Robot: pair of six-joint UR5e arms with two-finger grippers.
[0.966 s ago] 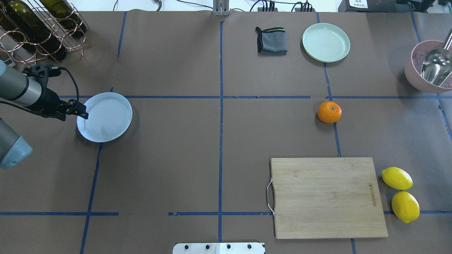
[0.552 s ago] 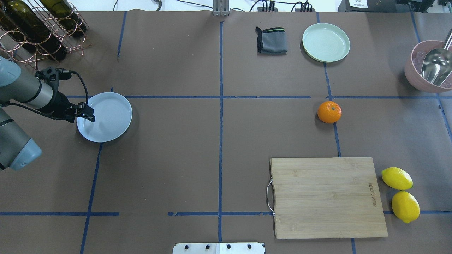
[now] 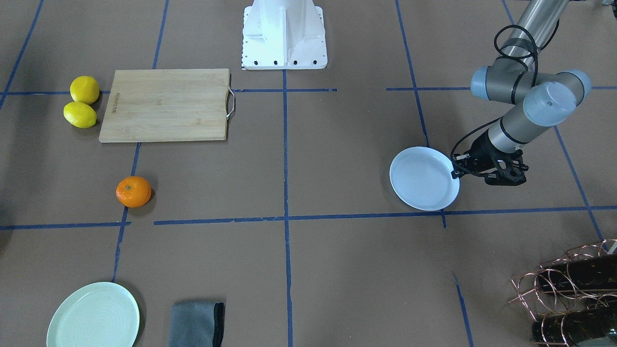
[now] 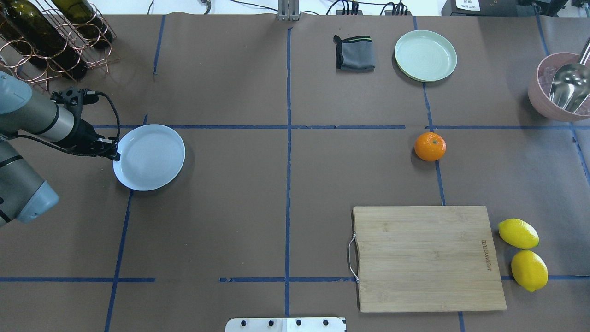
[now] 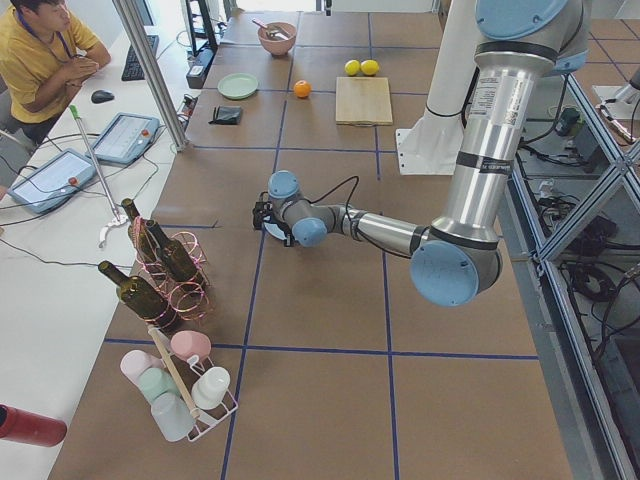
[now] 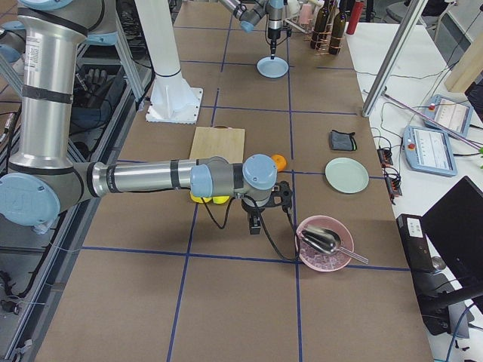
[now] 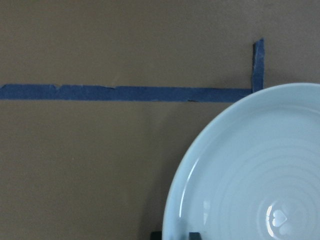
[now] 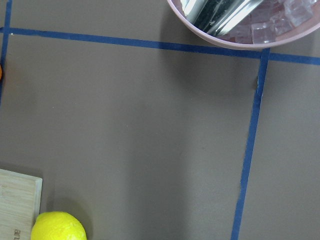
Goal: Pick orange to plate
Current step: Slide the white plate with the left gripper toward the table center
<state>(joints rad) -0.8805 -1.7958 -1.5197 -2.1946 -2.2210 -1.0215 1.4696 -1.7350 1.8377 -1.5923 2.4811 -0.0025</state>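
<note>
Two task items sit well apart: orange (image 4: 430, 146) near the cutting board (image 4: 428, 258), plate (image 4: 154, 159) pinched at its rim by my left gripper (image 4: 114, 151). That thin hold may slip. Right gripper (image 6: 255, 228): I cannot tell.

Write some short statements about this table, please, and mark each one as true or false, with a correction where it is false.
1. The orange lies on the plate. False: the orange sits on the table, far from the plate.
2. The left gripper is at the plate's rim. True.
3. The two lemons lie beside the cutting board. True.
4. The grey cloth lies on the mint-green plate. False: the cloth is on the table next to it, and that plate holds nothing.
5. The pink bowl is empty. False: a metal scoop is in it.
</note>
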